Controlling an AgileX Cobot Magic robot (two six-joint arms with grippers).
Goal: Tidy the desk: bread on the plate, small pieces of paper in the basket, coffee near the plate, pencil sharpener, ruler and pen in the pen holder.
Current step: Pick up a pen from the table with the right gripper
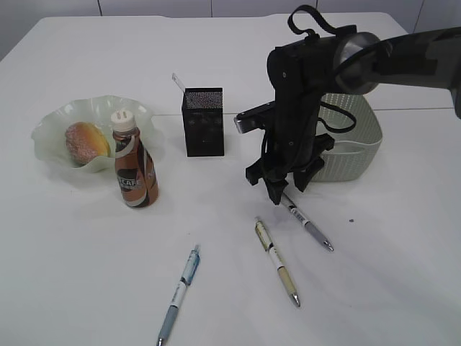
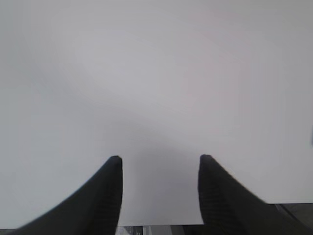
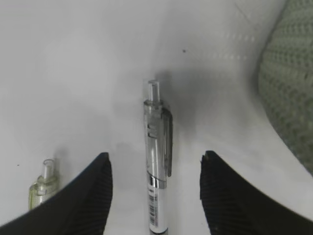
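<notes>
My right gripper (image 1: 288,189) hangs open just over the desk (image 1: 389,274), its fingers on either side of the clip end of a grey pen (image 3: 157,161), not touching it. A yellow-green pen (image 1: 276,261) and a blue pen (image 1: 180,292) lie nearer the front. The black pen holder (image 1: 204,122) has the clear ruler (image 1: 178,82) sticking out. The bread (image 1: 85,141) lies on the green plate (image 1: 45,148), with the coffee (image 1: 135,169) next to it. My left gripper (image 2: 160,159) is open over bare desk. The pencil sharpener and the small pieces of paper are out of view.
The grey-green basket (image 1: 353,137) stands right behind my right arm, close to the gripper's side (image 3: 288,93). The yellow-green pen's end (image 3: 43,188) lies just left of the right gripper's left finger. A tiny dark speck (image 1: 351,220) sits on the desk to the right.
</notes>
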